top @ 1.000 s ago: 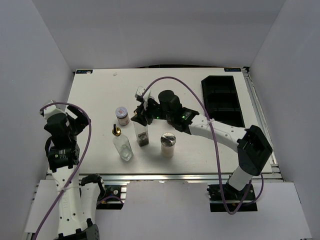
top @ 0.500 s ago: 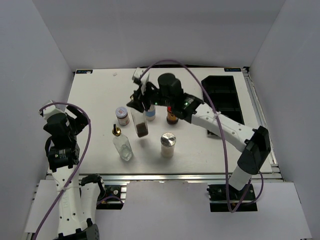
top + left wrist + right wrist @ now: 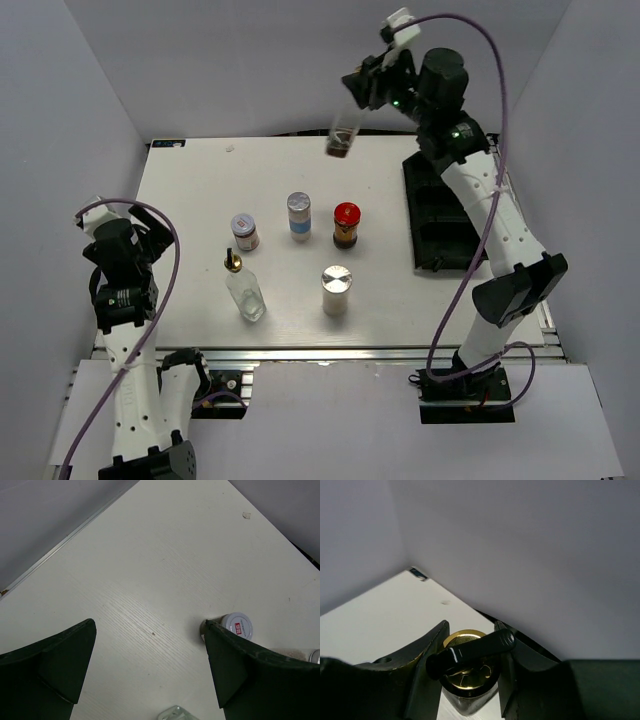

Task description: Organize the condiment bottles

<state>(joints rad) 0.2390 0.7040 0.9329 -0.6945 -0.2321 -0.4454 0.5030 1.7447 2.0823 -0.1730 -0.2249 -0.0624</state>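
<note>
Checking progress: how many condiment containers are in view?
6. Five stand on the table: white-lidded jar, blue-labelled shaker, red-lidded jar, silver-capped shaker, gold-topped bottle. The sixth, a dark-filled bottle, is held aloft by the right pincer. None appears hidden.

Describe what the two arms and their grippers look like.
The left arm and right arm have white links with black joint housings. A purple cable loops along each. The left gripper and right gripper each have two dark, wedge-shaped fingers.
</note>
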